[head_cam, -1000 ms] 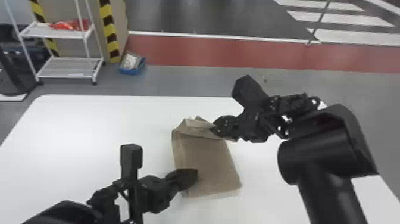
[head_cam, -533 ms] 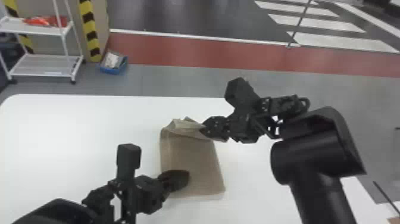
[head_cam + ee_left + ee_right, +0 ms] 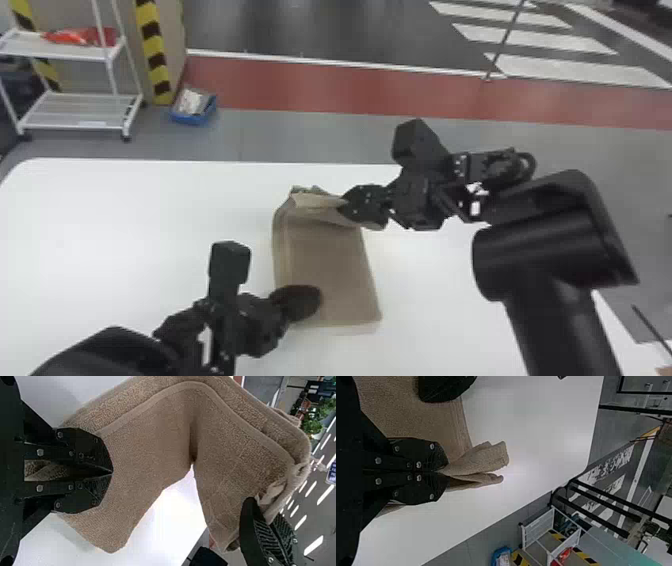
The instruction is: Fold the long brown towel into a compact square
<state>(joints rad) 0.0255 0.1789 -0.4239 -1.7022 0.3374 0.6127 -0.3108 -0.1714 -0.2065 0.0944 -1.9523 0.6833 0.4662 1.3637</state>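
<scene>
Desk's (image 3: 125,225) near edge cut off; fingers mask pinched cloth. Brown towel (image 3: 325,260) mid-desk, left gripper (image 3: 316,301) clenched on near end, right gripper (image 3: 346,205) on far end. White rack (image 3: 75,112) beyond far edge.

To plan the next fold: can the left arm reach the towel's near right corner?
Probably yes. The left gripper is low over the brown towel; nothing stands between it and that corner; the right gripper is at the far edge.
</scene>
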